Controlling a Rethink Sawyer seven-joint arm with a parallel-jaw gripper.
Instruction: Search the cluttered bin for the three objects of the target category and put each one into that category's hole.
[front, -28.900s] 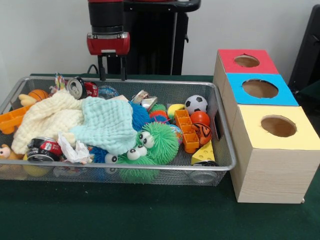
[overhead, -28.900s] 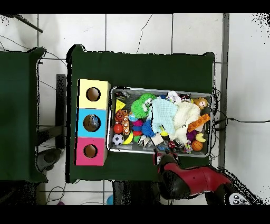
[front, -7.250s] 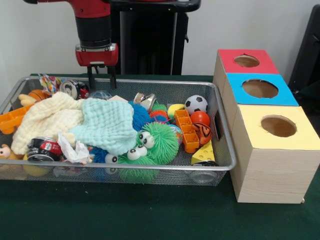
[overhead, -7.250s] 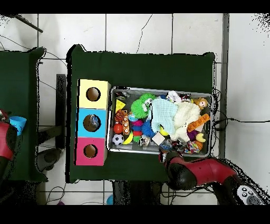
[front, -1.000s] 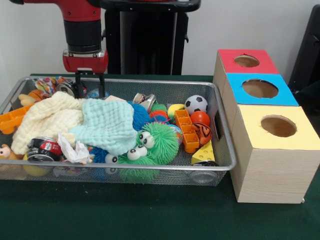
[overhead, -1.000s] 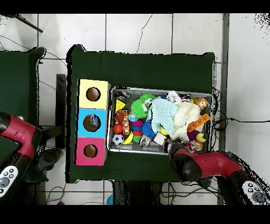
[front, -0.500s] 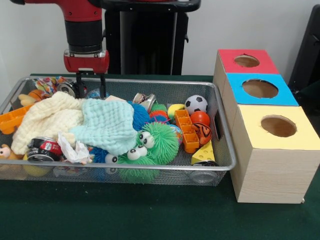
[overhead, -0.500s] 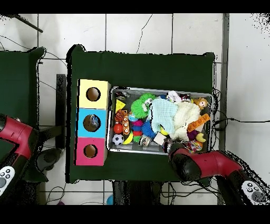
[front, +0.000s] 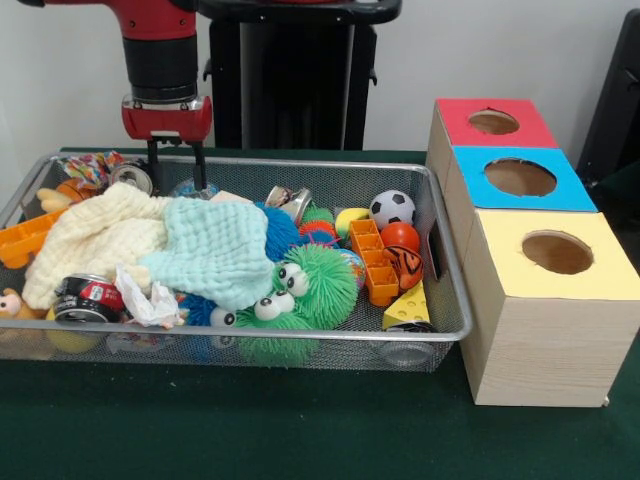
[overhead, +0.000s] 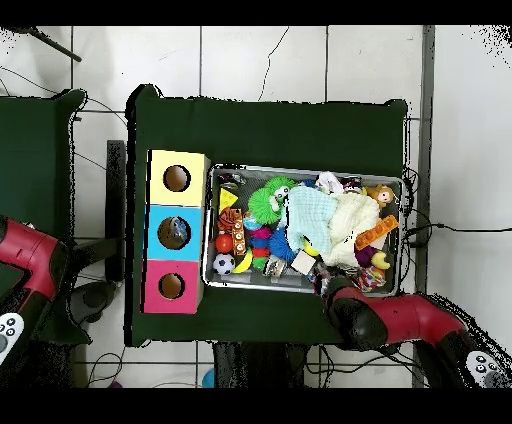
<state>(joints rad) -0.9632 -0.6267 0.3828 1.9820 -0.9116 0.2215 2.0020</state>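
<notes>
At bin's far side | gripper (front: 176, 165) spread (nothing held) | can (front: 131, 176) lying sideways, end forward

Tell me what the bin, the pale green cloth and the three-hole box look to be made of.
The bin: fine metal mesh on a wire frame, silvery; you see through its walls. The pale green cloth: soft woven fabric, probably cotton muslin, going by its crinkled grid texture and limp folds. The three-hole box: light wood or wood-look board, grain lines on the sides, with matte red, blue and yellow tops.
</notes>
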